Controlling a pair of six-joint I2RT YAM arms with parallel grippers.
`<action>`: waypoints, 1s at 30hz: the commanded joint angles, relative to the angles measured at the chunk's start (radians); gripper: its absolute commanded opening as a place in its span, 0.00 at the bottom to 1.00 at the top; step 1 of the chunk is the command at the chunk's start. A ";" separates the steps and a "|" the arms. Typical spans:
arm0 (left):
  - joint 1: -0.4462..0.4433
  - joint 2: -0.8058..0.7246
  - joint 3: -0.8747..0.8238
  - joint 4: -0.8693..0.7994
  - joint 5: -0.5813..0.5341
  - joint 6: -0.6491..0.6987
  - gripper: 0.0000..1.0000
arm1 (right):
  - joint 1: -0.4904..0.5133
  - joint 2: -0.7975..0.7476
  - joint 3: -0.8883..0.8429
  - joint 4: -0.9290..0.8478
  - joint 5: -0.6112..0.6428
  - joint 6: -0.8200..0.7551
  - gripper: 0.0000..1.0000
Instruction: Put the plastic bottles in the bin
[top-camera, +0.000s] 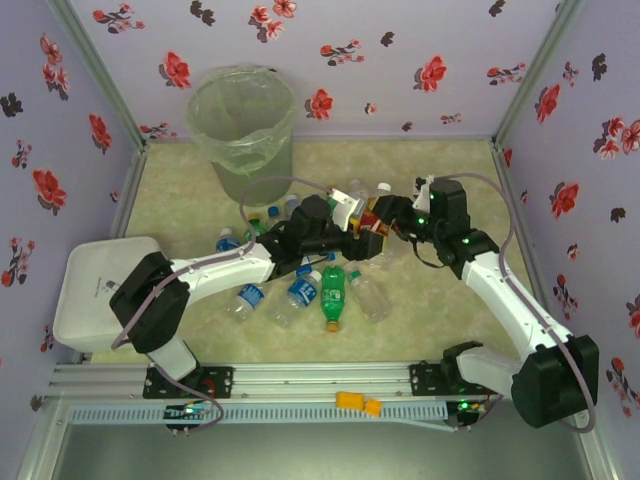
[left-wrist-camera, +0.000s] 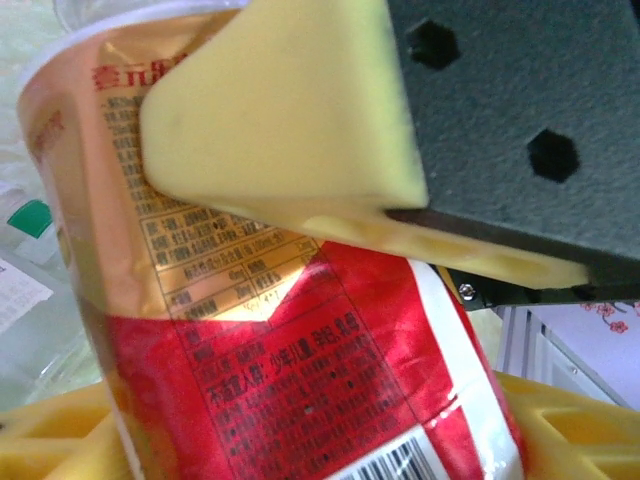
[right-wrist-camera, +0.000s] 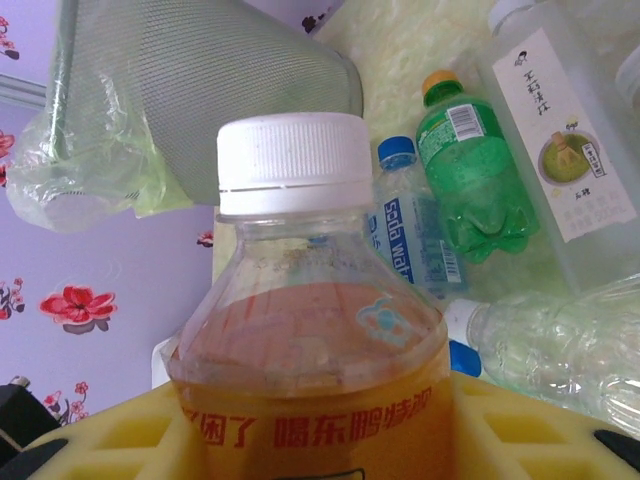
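An orange-and-red labelled bottle (top-camera: 372, 213) with a white cap (right-wrist-camera: 293, 160) hangs above the bottle pile at mid-table. My right gripper (top-camera: 392, 216) is shut on its orange label (right-wrist-camera: 310, 440). My left gripper (top-camera: 358, 238) grips the lower red part (left-wrist-camera: 310, 400) from the other side, its yellow fingers (left-wrist-camera: 570, 425) against the bottle. The right gripper's yellow pad (left-wrist-camera: 280, 110) presses on the label in the left wrist view. The bin (top-camera: 240, 120), lined with a clear bag, stands at the back left, and its wall (right-wrist-camera: 200, 90) fills the upper left of the right wrist view.
Several bottles lie below the grippers: a green one (top-camera: 333, 298), blue-labelled ones (top-camera: 303, 292) (top-camera: 247, 297) and a clear one (top-camera: 370, 295). The right wrist view shows a green bottle (right-wrist-camera: 470, 170), a blue-labelled one (right-wrist-camera: 420, 235) and a white-labelled one (right-wrist-camera: 560, 140). A white box (top-camera: 100, 290) sits at the left.
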 joint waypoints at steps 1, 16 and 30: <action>-0.003 -0.009 0.032 0.041 -0.058 -0.008 0.61 | 0.014 -0.013 -0.020 0.049 -0.003 0.022 0.51; 0.023 -0.181 -0.128 -0.031 -0.225 -0.006 0.53 | -0.002 -0.006 0.123 -0.103 0.111 -0.134 1.00; 0.146 -0.342 0.207 -0.559 -0.252 0.205 0.53 | -0.014 0.013 0.139 -0.201 0.365 -0.179 1.00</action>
